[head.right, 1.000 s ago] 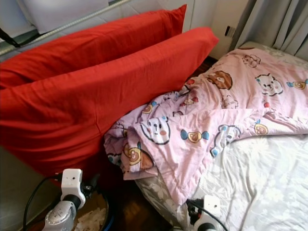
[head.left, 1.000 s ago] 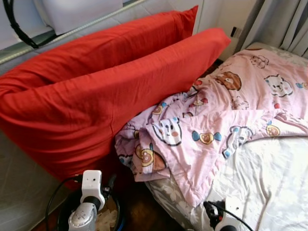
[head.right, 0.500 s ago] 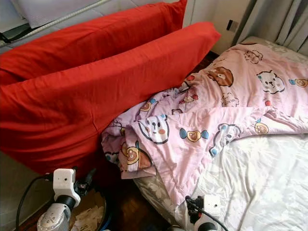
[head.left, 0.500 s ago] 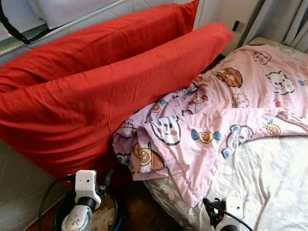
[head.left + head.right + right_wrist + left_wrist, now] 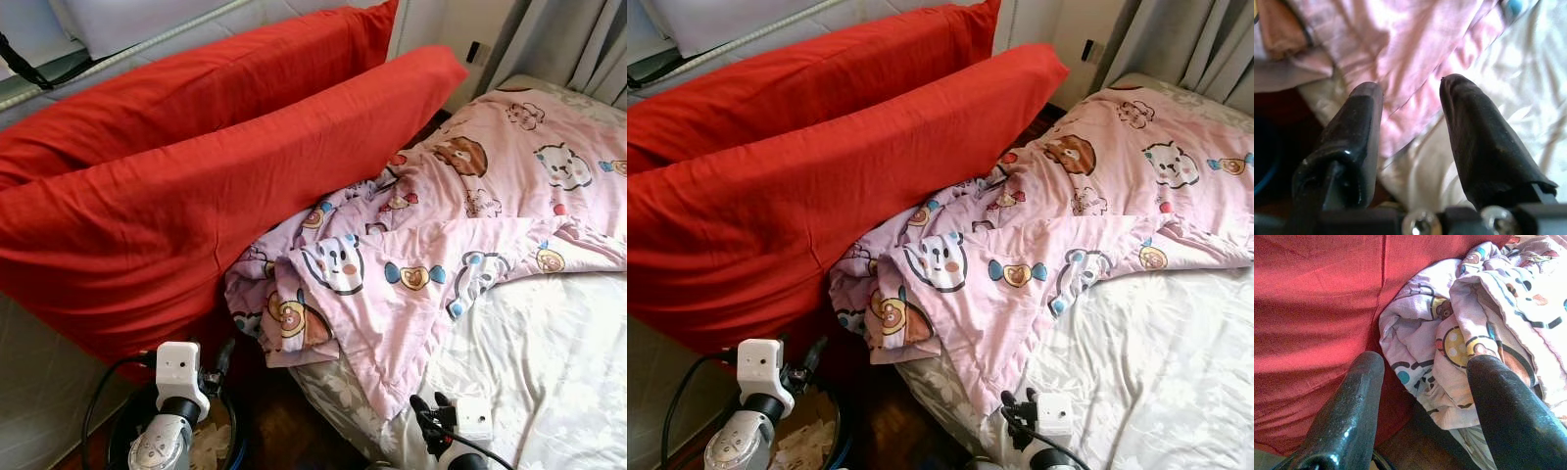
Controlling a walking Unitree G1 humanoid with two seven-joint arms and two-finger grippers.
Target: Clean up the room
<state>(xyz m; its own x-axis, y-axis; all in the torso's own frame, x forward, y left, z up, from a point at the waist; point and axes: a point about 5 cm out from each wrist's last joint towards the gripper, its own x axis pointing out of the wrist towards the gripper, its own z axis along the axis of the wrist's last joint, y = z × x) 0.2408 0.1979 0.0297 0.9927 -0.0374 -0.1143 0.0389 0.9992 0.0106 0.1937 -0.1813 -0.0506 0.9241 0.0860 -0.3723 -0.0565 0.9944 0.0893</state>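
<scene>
Here the right gripper hangs with fingers apart and empty at the lower right of the head view, just over the near hem of the pink quilt. The left gripper, also spread, aims at the quilt's bunched corner beside the red pillows. The quilt runs diagonally from lower centre to upper right, so the right arm looks nearer.

1. A silver cylindrical left arm is seen, capped by a white boxy block with small dark holes.
2. Black cables are looped beside that block.
3. A smaller white block with black cabling is carried on the right arm.
4. Two long, glossy black fingers are fitted to each gripper.
5. Two round silver screws are set at the base of the right gripper.
</scene>
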